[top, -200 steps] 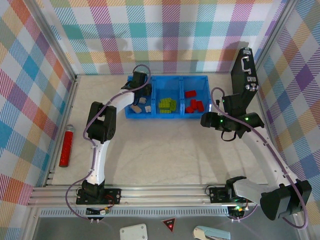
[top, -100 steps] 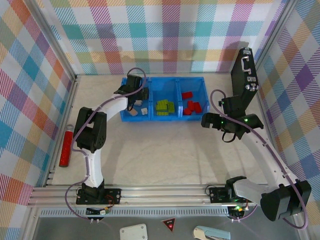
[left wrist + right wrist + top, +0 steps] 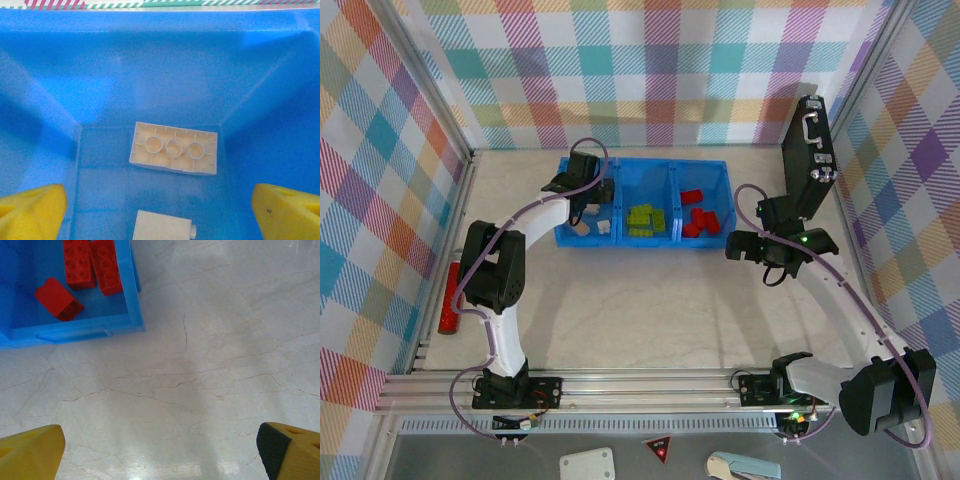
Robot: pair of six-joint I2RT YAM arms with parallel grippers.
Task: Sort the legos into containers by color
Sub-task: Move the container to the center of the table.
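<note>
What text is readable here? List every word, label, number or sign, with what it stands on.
No text can be read.
Red triangular sign in front of the arm bases: its mark is too small to read.
Blue bin, black case: no lettering visible.

The blue bin (image 3: 165, 70) is seen as smooth, glossy plastic, the beige brick (image 3: 174, 154) at its 9 o'clock as matt, the tabletop (image 3: 210, 380) as polished, veined stone

**Lighting and picture quality**

Top view: bright, even overhead light is falling; soft shadows are lying on the table (image 3: 650, 300). Right wrist: pale glare is showing at 6 o'clock. Left wrist: blue bin (image 3: 160, 65) walls are appearing soft and unfocused.
</note>
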